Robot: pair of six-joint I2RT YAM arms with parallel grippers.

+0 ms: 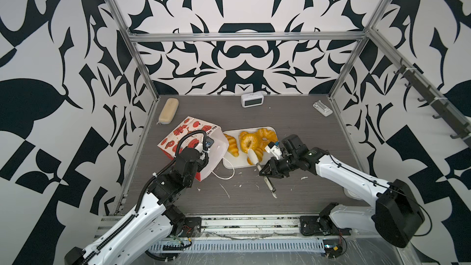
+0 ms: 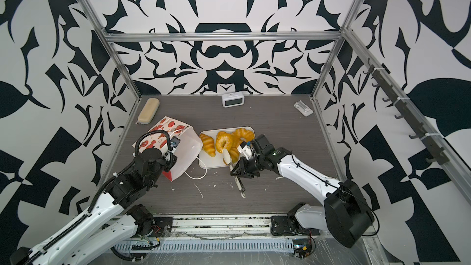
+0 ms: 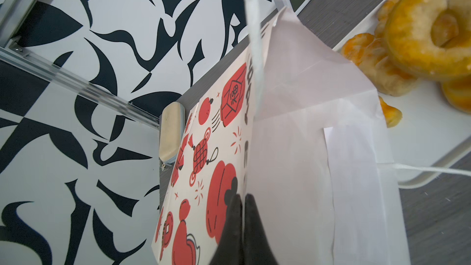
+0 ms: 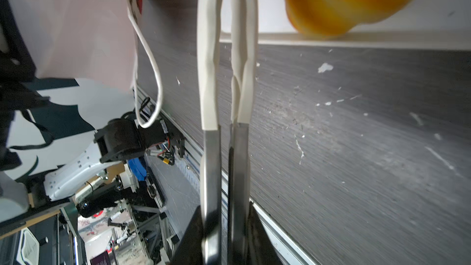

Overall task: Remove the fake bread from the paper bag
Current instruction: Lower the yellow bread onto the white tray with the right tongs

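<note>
The paper bag (image 1: pixel 183 133) (image 2: pixel 163 128) lies tilted on its side left of the white tray (image 1: pixel 237 164), its white inside (image 3: pixel 293 174) facing the tray. My left gripper (image 3: pixel 243 200) is shut on the bag's mouth edge, one finger on each side of the paper. Several pieces of fake bread lie on the tray, among them a croissant roll (image 1: pixel 232 144). My right gripper (image 1: pixel 266 172) (image 4: pixel 224 215) is shut on metal tongs (image 1: pixel 267 184) (image 4: pixel 211 161). Their cream tips (image 1: pixel 253 158) hold a large ring up over the tray.
A tan zippered case (image 1: pixel 168 111) lies at the back left, a small white clock (image 1: pixel 251 100) at the back wall, and a white clip-like part (image 1: pixel 322 108) at the back right. The bag's white cord handle (image 1: pixel 224 175) trails over the table. Metal frame posts border the table.
</note>
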